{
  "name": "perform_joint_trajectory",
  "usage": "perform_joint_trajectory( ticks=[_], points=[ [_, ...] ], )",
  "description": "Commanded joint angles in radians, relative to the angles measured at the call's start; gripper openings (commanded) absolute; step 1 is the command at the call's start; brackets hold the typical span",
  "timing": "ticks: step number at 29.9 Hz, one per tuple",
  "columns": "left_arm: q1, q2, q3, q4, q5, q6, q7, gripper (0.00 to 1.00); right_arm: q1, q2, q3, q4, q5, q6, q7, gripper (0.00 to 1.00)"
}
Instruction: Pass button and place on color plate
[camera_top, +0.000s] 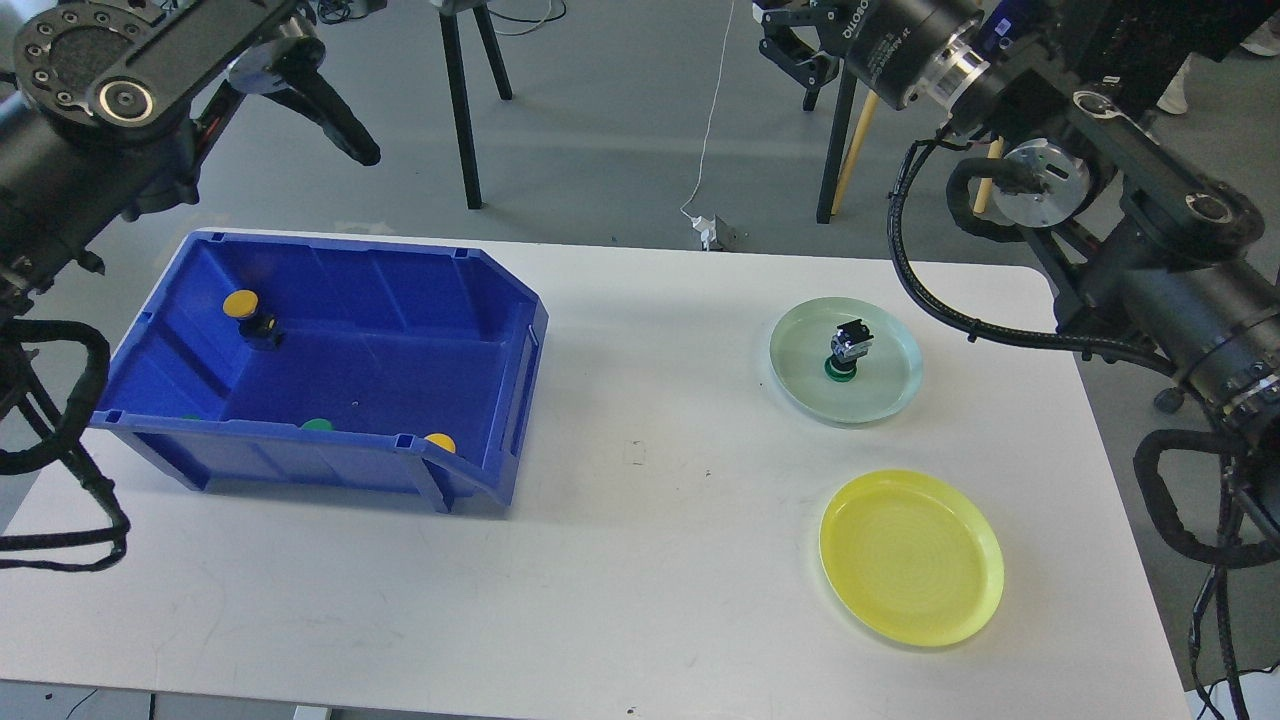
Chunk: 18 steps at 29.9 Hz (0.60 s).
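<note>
A green button (845, 357) lies upside down on the pale green plate (800, 385), its black base up. The yellow plate (910, 557) in front of it is empty. In the blue bin (480, 400) a yellow button (243, 304) stands at the back left. A green button (317, 424) and another yellow button (440, 442) peek over the bin's front wall. My left gripper (300, 120) is held high, its fingers out of view. My right gripper (795, 55) is raised beyond the table's far edge, dark and partly cut off.
The white table (640, 560) carries the bin on the left and the two plates on the right. Black stand legs (462, 110) and a white cable (712, 120) are on the floor behind the table. Thick black arm cables (930, 290) hang over the right edge.
</note>
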Motion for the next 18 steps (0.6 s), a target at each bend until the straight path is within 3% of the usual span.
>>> perform_joint_trajectory(
  ticks=[1, 8, 18],
  points=[
    [-0.004, -0.008, 0.005, 0.001, -0.002, 0.0, 0.0, 0.28, 0.007, 0.013, 0.001, 0.0, 0.001, -0.004, -0.001, 0.94],
    [-0.002, -0.009, 0.005, 0.005, -0.002, 0.0, 0.0, 0.28, 0.018, 0.034, 0.003, 0.001, 0.003, -0.011, 0.001, 0.91],
    [-0.001, -0.009, 0.005, 0.033, -0.03, 0.0, 0.0, 0.28, 0.018, 0.051, 0.003, 0.001, 0.001, -0.011, 0.004, 0.75]
  ],
)
